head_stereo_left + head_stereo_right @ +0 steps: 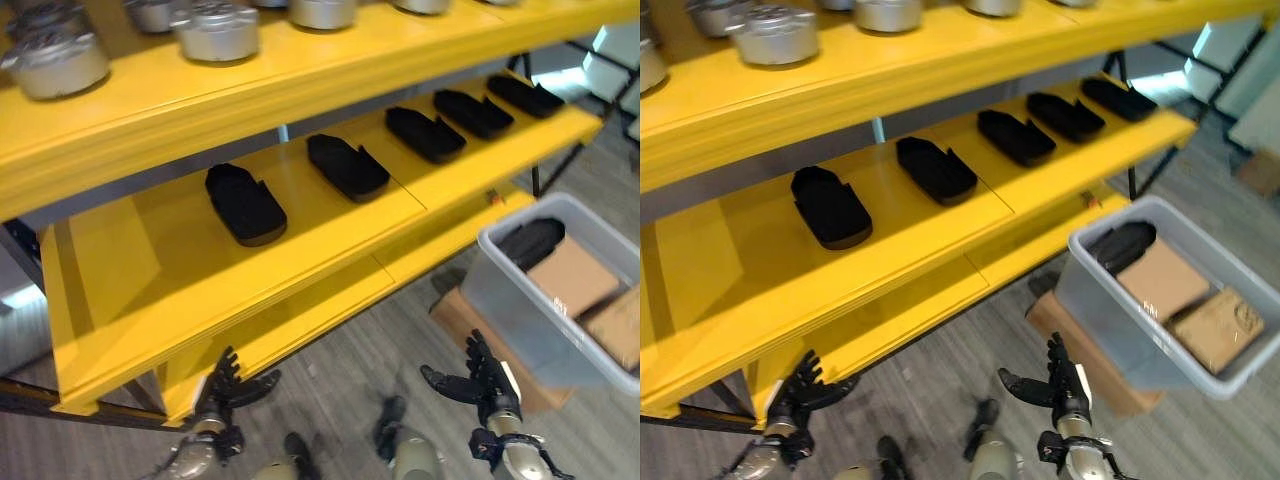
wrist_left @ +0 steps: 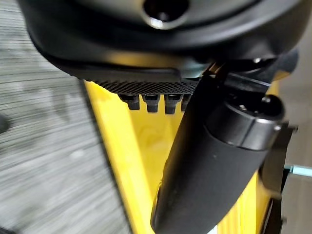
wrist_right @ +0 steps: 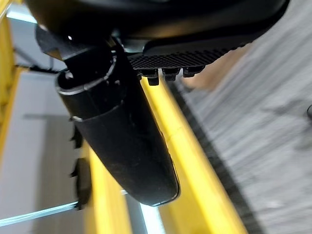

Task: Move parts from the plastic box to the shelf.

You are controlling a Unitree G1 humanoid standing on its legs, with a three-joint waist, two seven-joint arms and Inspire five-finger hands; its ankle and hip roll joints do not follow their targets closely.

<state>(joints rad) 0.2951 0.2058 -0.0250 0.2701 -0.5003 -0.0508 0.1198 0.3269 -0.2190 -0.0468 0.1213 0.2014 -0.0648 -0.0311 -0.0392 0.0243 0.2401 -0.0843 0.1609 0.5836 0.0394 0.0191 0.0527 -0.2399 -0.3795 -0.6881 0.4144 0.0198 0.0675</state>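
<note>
Both my hands are just hanging low in front of me right now, holding nothing. My left hand (image 1: 228,385) sits around 7 o'clock in the head view, fingers spread and relaxed, right by the front edge of the shelf's bottom board. My right hand (image 1: 484,383) is at about 5 o'clock, also loose with fingers fanned out and thumb sticking toward the middle, hovering over the grey floor (image 1: 350,370).

Just past my right hand, at roughly 4 o'clock, is the box (image 1: 500,285), a see-through grey tub sitting on a flat brown cardboard piece (image 1: 455,318). Inside it there's one black part (image 1: 532,241) at the far end, plus a couple of cardboard packs (image 1: 572,276) next to it.

Further out is the yellow shelf (image 1: 330,245). Its middle level has five black parts (image 1: 245,203) lying in a row, running from 9 o'clock up toward 2 o'clock, spaced apart from each other. The top level, at 12 o'clock, carries some silver round metal pieces (image 1: 216,30).
</note>
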